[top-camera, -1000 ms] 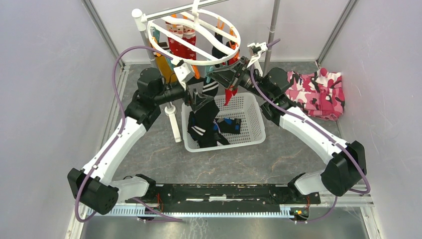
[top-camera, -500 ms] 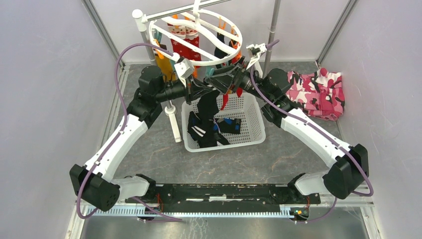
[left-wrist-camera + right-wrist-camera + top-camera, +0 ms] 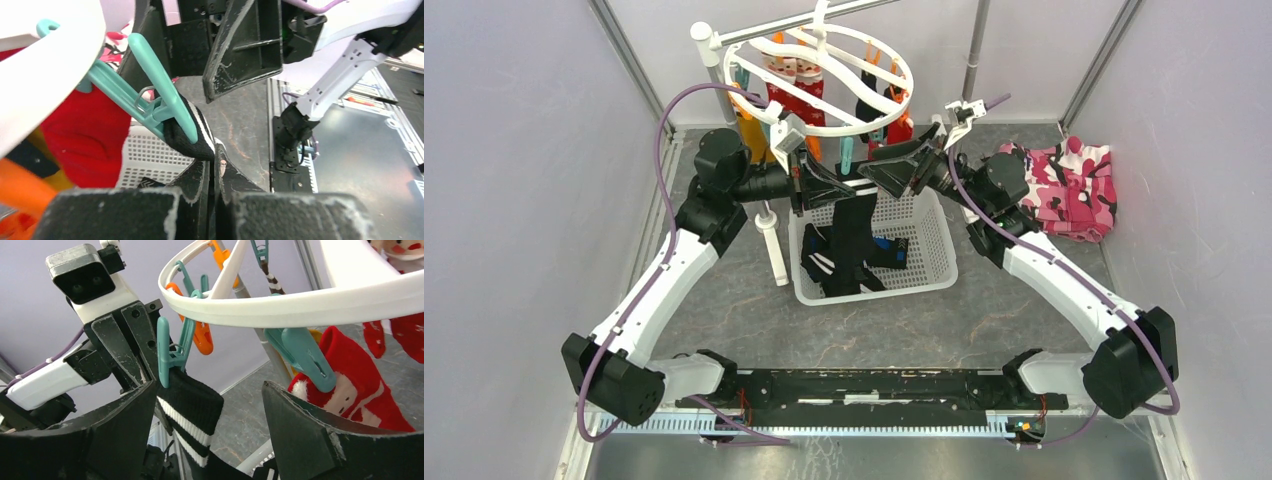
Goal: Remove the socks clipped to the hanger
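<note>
The middle of the top view is crowded. My left gripper (image 3: 832, 186) and right gripper (image 3: 892, 172) meet nose to nose under the front rim of the hanger (image 3: 908, 75). The black sock (image 3: 852, 215) hangs between them into the basket (image 3: 939, 262). In the right wrist view my spread jaws bracket the teal clip (image 3: 170, 357) and the sock's cuff. The left gripper, pinched on that sock, stands close behind at the left, and a red sock (image 3: 350, 375) crowds the right finger. The ring closes off the way above. I see bare table (image 3: 874, 330) at lower centre, while the pink cloth (image 3: 1064, 185) lies at the upper right.
</note>
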Controlling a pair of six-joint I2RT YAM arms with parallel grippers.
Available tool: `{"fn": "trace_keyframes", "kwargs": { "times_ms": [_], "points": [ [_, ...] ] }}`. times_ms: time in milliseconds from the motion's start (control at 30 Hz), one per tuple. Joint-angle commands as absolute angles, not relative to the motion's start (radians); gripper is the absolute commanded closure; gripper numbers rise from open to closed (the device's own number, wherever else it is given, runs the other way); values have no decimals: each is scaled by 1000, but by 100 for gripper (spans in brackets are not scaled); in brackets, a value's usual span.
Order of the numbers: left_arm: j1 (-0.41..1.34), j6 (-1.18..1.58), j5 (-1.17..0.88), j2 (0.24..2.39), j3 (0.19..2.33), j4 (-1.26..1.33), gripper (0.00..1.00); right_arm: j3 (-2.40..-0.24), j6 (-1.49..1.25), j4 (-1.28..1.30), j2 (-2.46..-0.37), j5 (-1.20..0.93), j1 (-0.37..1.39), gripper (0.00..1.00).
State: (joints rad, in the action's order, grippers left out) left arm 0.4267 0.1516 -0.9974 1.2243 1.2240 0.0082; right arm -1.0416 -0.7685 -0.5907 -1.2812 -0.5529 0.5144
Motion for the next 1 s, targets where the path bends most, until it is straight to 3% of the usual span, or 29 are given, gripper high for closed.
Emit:
{"fn": "trace_keyframes", "kwargs": {
  "times_ms": [0, 167, 600, 967],
  "points": [
    [425, 278, -1139, 1203, 1259, 69, 98, -1036, -832, -711, -1279, -595, 515, 16],
    [423, 320, -1154, 1221, 1268, 87, 98, -1035, -961, -906, -1320, -628, 528, 18],
    [419, 419, -1233, 1255, 1270, 156, 98, -1108, -1074, -1057, -1434, -585, 601, 19],
    [416, 370, -1247, 1250, 1261, 105, 98, -1138, -1159, -1170, -1492, -526, 601, 35]
  ]
}}
